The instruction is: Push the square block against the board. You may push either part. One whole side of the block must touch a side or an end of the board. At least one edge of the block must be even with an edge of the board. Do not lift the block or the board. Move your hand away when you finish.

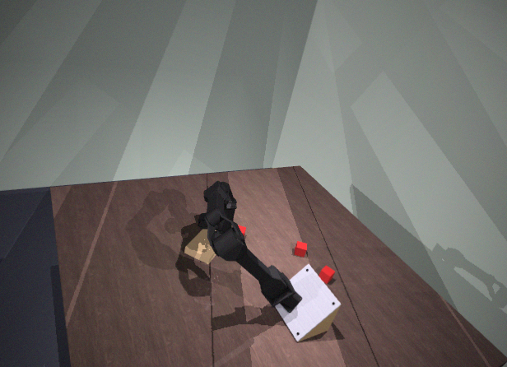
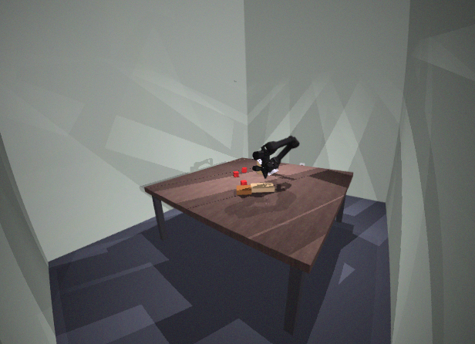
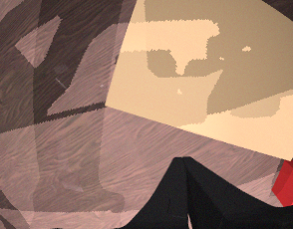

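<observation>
The pale tan board [image 1: 201, 255] [image 2: 263, 188] [image 3: 193, 100] lies flat on the table. The orange square block [image 2: 244, 190] is at the board's left end in the exterior view, where the two look side by side. Whether their whole sides touch, or any edges are even, cannot be told. The arm hides the block in the top view, and it is not in the wrist view. My gripper [image 2: 265, 177] [image 3: 181, 163] is shut and empty, its tips pointing down. It is raised clear of the board, and in the wrist view its tips show below the board's long edge.
A red cube [image 1: 242, 230] [image 2: 244, 183] [image 3: 289, 184] lies close to the board and block. Two more red cubes, one [image 1: 300, 248] and another [image 1: 327, 274], lie nearer the white-topped arm base [image 1: 314, 304]. The wooden table [image 1: 123, 324] [image 2: 231, 207] carries everything.
</observation>
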Robot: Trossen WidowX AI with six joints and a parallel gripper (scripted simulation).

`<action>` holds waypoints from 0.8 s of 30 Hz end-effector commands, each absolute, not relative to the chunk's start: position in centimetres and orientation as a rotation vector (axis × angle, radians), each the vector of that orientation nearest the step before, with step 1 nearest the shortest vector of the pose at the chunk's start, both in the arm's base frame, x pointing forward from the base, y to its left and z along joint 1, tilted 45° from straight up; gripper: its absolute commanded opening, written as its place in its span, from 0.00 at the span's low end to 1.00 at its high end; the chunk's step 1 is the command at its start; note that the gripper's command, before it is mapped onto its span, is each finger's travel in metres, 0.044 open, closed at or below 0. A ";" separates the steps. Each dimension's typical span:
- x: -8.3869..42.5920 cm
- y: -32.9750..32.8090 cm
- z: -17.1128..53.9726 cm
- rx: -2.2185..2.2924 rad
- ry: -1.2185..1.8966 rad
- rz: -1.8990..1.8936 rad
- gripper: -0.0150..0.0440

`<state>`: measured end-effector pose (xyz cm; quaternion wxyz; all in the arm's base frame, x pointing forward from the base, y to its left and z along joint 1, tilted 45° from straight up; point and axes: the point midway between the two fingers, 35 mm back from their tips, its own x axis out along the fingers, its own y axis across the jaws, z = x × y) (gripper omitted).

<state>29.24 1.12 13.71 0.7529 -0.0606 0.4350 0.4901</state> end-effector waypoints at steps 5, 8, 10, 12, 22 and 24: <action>29.3 -1.0 11.6 0.092 1.086 0.940 0.25; 29.2 -1.5 11.1 0.158 1.121 0.899 0.25; 29.2 -1.6 11.1 0.163 1.123 0.896 0.25; 29.2 -1.6 11.1 0.163 1.123 0.896 0.25; 30.0 2.3 7.3 0.165 1.120 0.898 0.25; 30.0 2.3 7.3 0.165 1.120 0.898 0.25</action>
